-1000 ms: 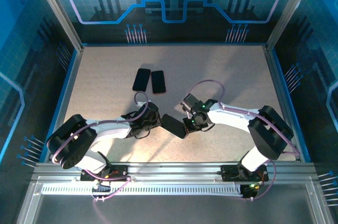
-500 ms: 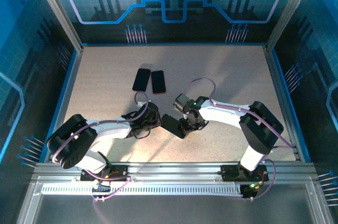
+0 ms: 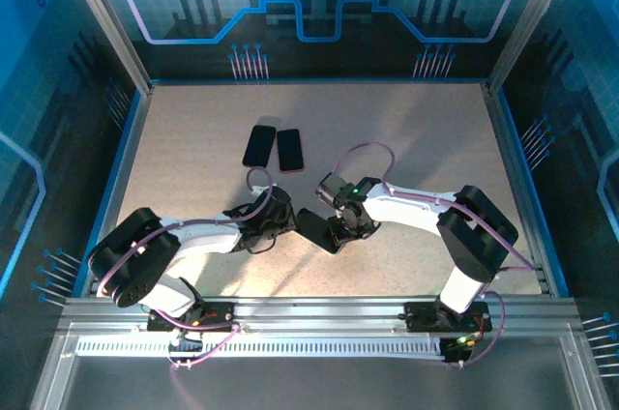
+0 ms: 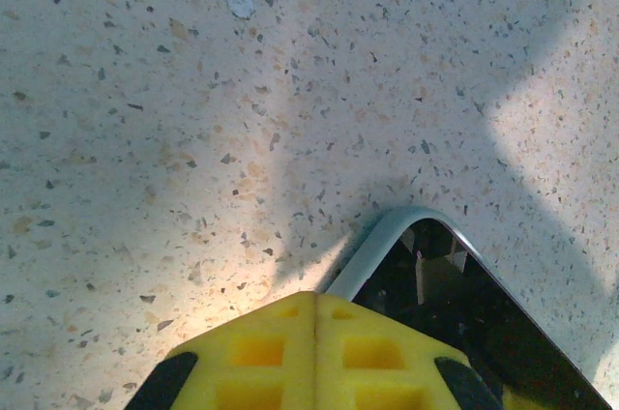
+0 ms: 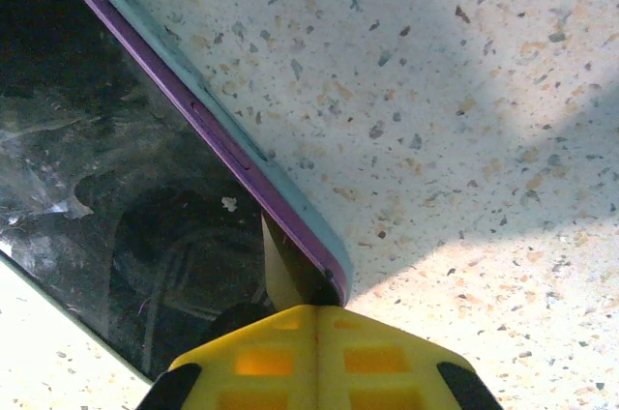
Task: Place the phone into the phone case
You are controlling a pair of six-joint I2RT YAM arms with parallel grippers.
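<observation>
The glossy black flat phone (image 3: 317,230) is lying on the speckled beige worktop (image 3: 406,130), front and centre, its screen mirroring the rig. Along one side a purple edge (image 5: 208,134) is running beside a pale blue-grey rim (image 5: 290,188); whether that rim is the case is hard to tell. Both wrist views are cutting off part of the slab. The left hand (image 4: 314,318) is sitting at one corner with its yellow pads pressed together. The right hand (image 5: 317,323) is sitting at the opposite side's corner, pads likewise together. Two more dark flat slabs (image 3: 258,146) are lying well behind.
</observation>
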